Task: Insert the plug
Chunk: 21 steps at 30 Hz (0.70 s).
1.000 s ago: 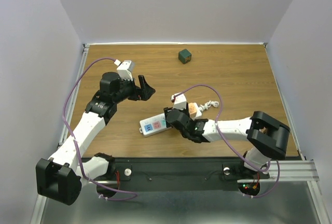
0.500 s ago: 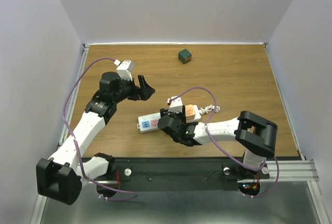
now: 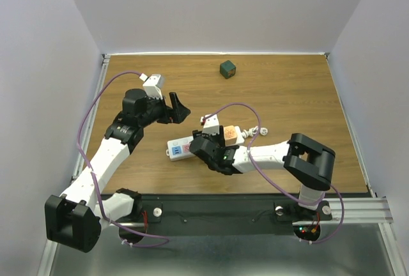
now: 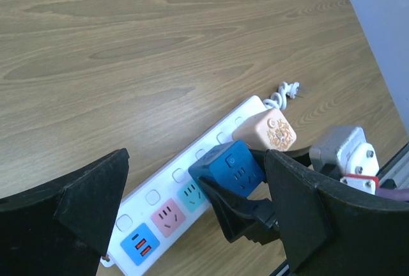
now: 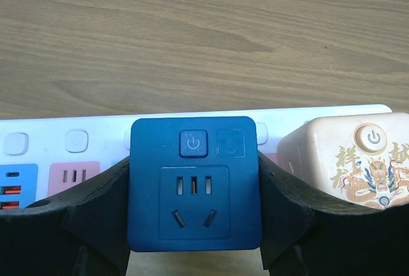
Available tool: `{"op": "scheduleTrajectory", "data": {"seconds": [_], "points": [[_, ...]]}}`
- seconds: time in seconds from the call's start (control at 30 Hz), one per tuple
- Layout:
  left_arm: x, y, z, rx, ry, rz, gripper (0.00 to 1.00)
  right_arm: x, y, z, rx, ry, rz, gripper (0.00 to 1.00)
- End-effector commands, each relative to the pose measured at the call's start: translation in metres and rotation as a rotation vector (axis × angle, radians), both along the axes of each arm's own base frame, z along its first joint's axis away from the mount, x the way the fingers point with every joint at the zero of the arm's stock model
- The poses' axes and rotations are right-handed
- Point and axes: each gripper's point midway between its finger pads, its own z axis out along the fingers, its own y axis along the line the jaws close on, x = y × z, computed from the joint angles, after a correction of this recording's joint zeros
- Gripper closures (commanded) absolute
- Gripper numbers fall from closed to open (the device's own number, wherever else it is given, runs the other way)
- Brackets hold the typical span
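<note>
One blue plug sits clamped in the right hand, over the white power strip lying crosswise on the counter; the left hand gapes empty, farther off.

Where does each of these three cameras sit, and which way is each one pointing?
Top external: fixed above and behind the arms, looking down on the table; both arms show, left gripper and right gripper.
Left wrist: on the left arm, looking down at the power strip; its own open fingers frame the view.
Right wrist: on the right arm, close over the blue plug clamped between its fingers.
Shared: both wrist views show the blue plug, the beige adapter and the power strip.
</note>
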Motion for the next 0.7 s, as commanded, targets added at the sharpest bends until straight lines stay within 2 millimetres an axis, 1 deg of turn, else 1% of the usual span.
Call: {"op": "scheduleTrajectory", "data": {"seconds": [0.0, 0.07, 0.1, 0.23, 0.33, 0.47, 0.5, 0.57, 0.6, 0.63, 0.67], "points": [[0.004, 0.003, 0.004, -0.01, -0.032, 0.024, 0.02, -0.031, -0.069, -0.1, -0.367, 0.341, 0.122, 1.0], [0.004, 0.004, 0.004, -0.01, -0.034, 0.029, 0.02, -0.017, -0.069, -0.092, -0.383, 0.313, 0.132, 1.0], [0.005, 0.004, 0.004, -0.01, -0.035, 0.032, 0.02, -0.006, -0.069, -0.086, -0.374, 0.297, 0.116, 0.99], [0.008, 0.009, 0.007, -0.004, -0.044, 0.065, 0.02, 0.014, -0.068, -0.071, -0.363, 0.261, 0.123, 1.0], [0.011, 0.01, 0.009, -0.004, -0.045, 0.081, 0.02, 0.019, -0.056, -0.06, -0.325, 0.238, 0.16, 1.0], [0.018, 0.014, 0.014, -0.002, -0.053, 0.119, 0.02, 0.022, -0.033, -0.039, -0.257, 0.22, 0.232, 0.99], [0.02, 0.015, 0.014, -0.001, -0.053, 0.13, 0.02, 0.019, -0.025, -0.032, -0.226, 0.226, 0.268, 0.92], [0.027, 0.02, 0.019, 0.006, -0.058, 0.176, 0.02, 0.019, -0.016, -0.02, -0.191, 0.219, 0.299, 0.81], [0.032, 0.023, 0.018, 0.015, -0.051, 0.2, 0.03, 0.017, -0.01, -0.007, -0.153, 0.208, 0.323, 0.71], [0.038, 0.029, 0.02, 0.028, -0.053, 0.242, 0.03, 0.017, -0.007, 0.0, -0.136, 0.199, 0.33, 0.66], [0.044, 0.031, 0.029, 0.026, -0.07, 0.264, 0.03, 0.018, -0.006, 0.007, -0.125, 0.189, 0.336, 0.6]]}}
